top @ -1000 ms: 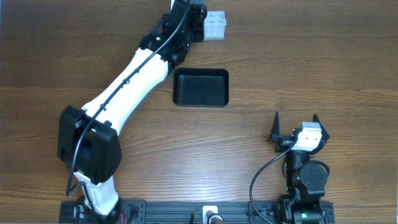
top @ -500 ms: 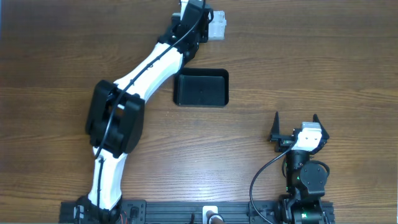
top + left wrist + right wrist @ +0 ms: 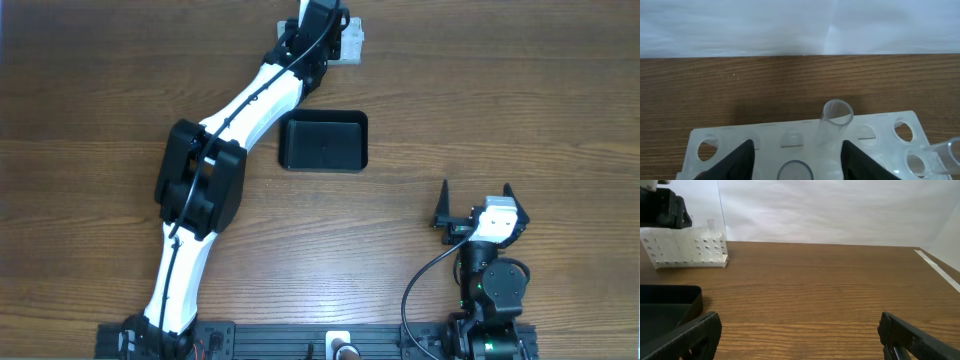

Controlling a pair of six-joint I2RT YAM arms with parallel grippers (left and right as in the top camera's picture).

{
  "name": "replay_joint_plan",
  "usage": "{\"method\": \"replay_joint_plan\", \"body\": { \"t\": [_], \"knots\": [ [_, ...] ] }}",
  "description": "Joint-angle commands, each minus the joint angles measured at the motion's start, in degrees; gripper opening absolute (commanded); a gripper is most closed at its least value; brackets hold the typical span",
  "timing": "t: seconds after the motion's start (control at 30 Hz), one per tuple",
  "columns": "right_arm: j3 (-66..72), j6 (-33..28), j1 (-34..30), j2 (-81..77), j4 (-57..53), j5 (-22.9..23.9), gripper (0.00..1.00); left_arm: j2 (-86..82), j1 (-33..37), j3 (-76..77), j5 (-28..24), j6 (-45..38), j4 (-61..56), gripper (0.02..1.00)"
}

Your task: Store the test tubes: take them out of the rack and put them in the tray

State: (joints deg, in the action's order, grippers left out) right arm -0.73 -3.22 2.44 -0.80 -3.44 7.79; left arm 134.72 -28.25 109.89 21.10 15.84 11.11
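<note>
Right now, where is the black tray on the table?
In the top view the black tray lies just above the picture's centre, directly below the white rack and to the right of the left arm.

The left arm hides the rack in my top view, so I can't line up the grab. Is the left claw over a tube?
Observer: Yes. The left wrist view shows the left claw open at the rack, with the near tube between its fingers, not gripped.
Operator: Any more tubes in that rack?
Observer: A second tube stands in a hole just beyond the claw.
Operator: Is that all?
Observer: No, a third tube shows near one end of the rack.
</note>
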Motion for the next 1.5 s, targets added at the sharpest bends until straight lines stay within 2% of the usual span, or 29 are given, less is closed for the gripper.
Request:
{"method": "replay_joint_plan", "body": {
  "t": [0.03,0.17,0.83,1.2,1.5],
  "knots": [
    [0.4,-0.1,-0.4,0.5,-0.2,-0.3,0.991,1.2,0.9,1.5,0.7,-0.6,-0.4,0.465],
    [0.4,-0.1,-0.4,0.5,-0.2,-0.3,0.991,1.2,0.9,1.5,0.6,-0.6,-0.4,0.373],
    [0.4,-0.1,-0.4,0.5,-0.2,-0.3,0.991,1.2,0.9,1.5,0.0,-0.6,-0.7,0.132],
    [0.4,-0.1,-0.4,0.5,-0.2,-0.3,0.993,-2.4,0.9,1.6,-0.2,-0.7,-0.9,0.132],
    [0.4,-0.1,-0.4,0.5,-0.2,-0.3,0.991,-17.9,0.9,1.6,-0.3,-2.2,3.3,0.132]
  ]
}}
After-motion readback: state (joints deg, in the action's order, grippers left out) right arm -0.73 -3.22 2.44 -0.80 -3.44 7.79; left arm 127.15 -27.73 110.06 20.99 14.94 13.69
